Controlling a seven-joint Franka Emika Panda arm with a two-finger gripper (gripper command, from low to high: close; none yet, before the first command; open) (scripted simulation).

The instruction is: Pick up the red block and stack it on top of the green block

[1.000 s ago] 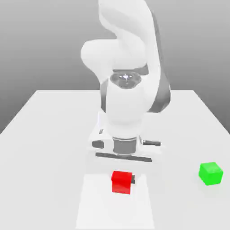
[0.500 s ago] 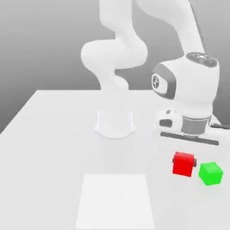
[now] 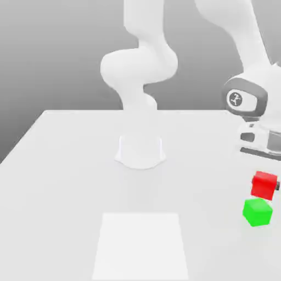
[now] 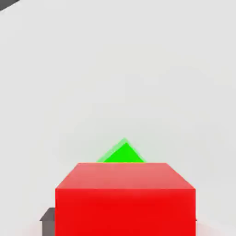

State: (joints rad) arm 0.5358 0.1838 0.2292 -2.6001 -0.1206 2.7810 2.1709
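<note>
The front block (image 3: 264, 185) is plain red, the other block (image 3: 257, 212) plain bright green.

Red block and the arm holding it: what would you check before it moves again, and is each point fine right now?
1. Red block gripped: ok, the gripper is shut on it.
2. Red block lifted off the table: ok.
3. Top of green block free for stacking: ok, nothing rests on it.
4. Both blocks turned the same way: not ok, the green one sits askew to the red.
5. Red exactly above green: cannot tell.
</note>
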